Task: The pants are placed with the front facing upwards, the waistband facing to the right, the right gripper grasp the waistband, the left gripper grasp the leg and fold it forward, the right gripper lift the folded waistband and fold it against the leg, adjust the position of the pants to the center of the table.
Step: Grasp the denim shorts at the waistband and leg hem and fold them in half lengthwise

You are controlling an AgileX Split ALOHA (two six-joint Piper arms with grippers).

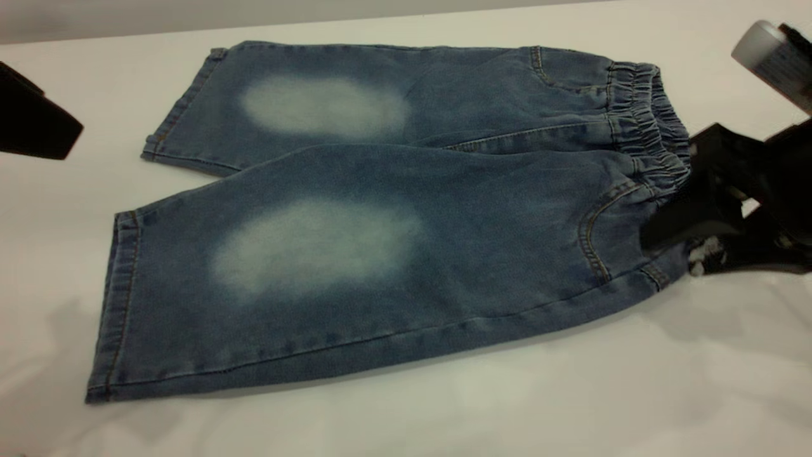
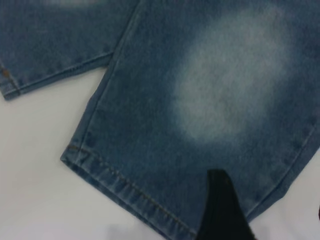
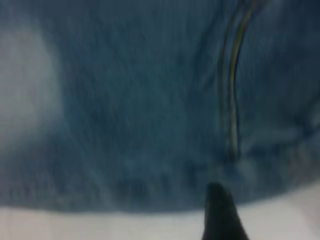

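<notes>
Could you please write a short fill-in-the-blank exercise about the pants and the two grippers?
1. The pants lie flat on the white ____.
2. Their elastic waistband points toward the ____ gripper.
3. Each leg front has a pale faded ____.
4. The left gripper is beside the ____ ends.

Missing words: table; right; oval; leg

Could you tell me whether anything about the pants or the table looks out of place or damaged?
Nothing stands out: the pants lie flat and unfolded on the table, waistband beside the right end effector, and the pale ovals look like fading, not damage.
</notes>
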